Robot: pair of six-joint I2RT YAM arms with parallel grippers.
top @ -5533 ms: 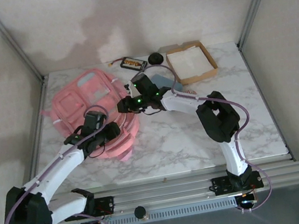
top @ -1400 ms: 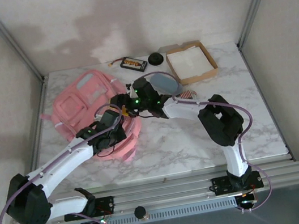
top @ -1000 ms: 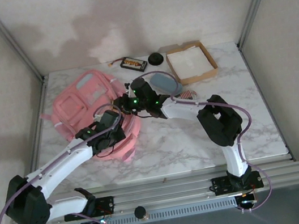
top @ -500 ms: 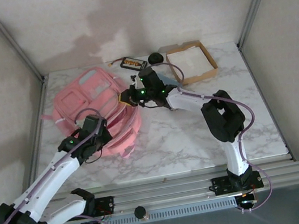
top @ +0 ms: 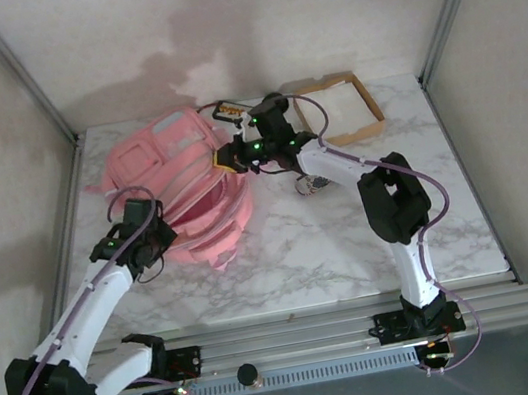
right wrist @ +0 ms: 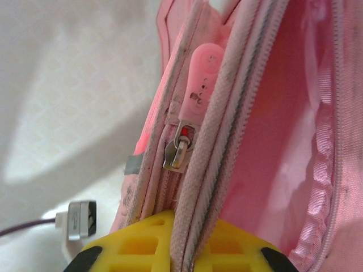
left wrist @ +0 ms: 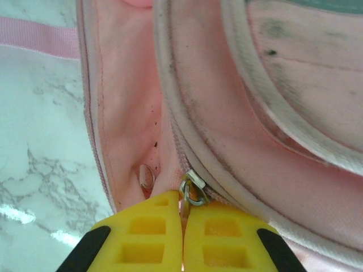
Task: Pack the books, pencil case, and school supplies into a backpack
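From above, the left tool (top: 154, 238) sits at the near-left edge of the backpack (top: 174, 172), which lies far left on the surface (top: 353, 243). The right tool (top: 225, 158) reaches its far rim. The tools are farther apart than a moment ago.

Left wrist: the tool is pressed together on the zipper ring (left wrist: 193, 190).

Right wrist: the tool pinches the backpack's zip edge (right wrist: 198, 187), its fingertips hidden by fabric.

From high above and behind the arm bases, we look down across the whole marble table (top: 353, 243), with the pink backpack (top: 153, 170) at its far left. Each wrist camera sits very close, facing along its own yellow fingertips: the left gripper (left wrist: 182, 204) at a backpack seam, the right gripper (right wrist: 182, 221) at its zipper edge. We see the backpack in all three views.
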